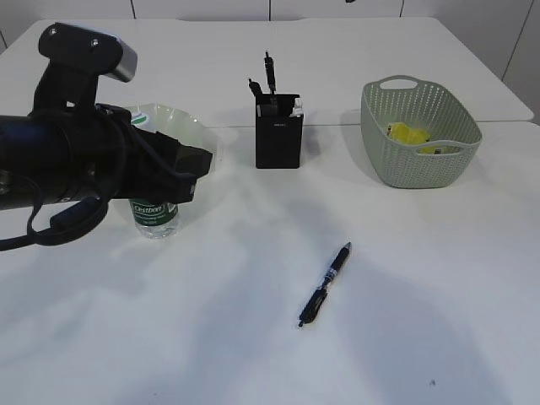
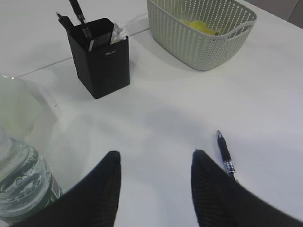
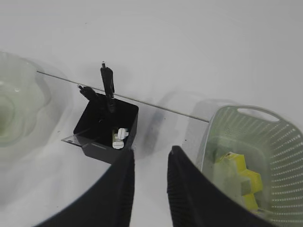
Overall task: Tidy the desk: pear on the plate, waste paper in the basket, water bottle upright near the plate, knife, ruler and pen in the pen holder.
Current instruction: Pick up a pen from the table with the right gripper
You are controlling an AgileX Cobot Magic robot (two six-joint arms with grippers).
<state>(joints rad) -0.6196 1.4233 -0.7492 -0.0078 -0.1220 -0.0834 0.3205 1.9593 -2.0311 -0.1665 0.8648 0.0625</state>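
One pen (image 1: 326, 283) remains on the table (image 1: 422, 295): light, stiff, slick, so pinch it mid-barrel. Your left tool (image 2: 156, 163) and right tool (image 3: 150, 163) hang released.

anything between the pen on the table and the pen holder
Nothing: bare table between the pen and the pen holder, clear in the exterior view.

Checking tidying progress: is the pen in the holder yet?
No. The pen lies flat on the table, apart from the pen holder.
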